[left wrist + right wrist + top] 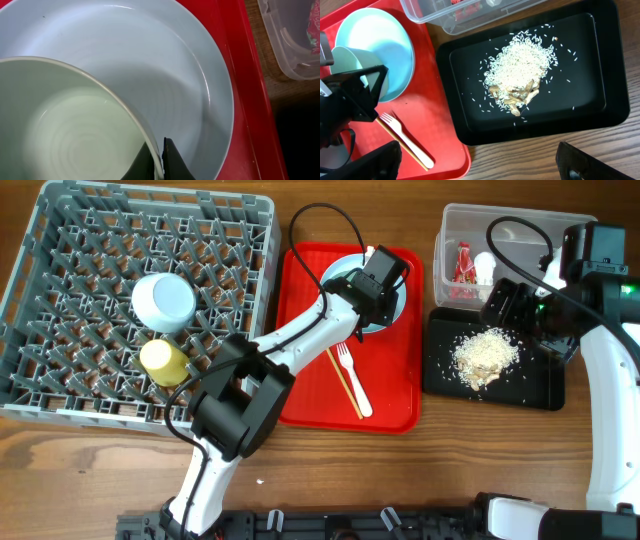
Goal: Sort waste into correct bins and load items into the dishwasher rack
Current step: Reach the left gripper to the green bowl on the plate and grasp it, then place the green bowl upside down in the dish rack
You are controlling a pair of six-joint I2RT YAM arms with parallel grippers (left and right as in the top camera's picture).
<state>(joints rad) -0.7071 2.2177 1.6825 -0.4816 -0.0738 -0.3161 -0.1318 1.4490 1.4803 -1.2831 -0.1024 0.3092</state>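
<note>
My left fingers (176, 167) are pinching the rim of the mint bowl (65, 130) on the red tray (310, 400). My right fingers (592, 162) are spread wide above the black tray (600, 100).
The glossy bowl sits in a smooth round plate (165, 65), with a white plastic fork (363, 402) and wooden chopsticks (337, 368) alongside. Grainy crumbs (520, 65) are heaped on the matte black tray. The crinkled wrapper (464, 262) and scrap (485, 268) lie in the clear tub (445, 240). The grey pegged rack (60, 380) holds a second pale bowl (163, 300) and the yellow cup (162, 360). The bench (480, 460) is wood-grained.
</note>
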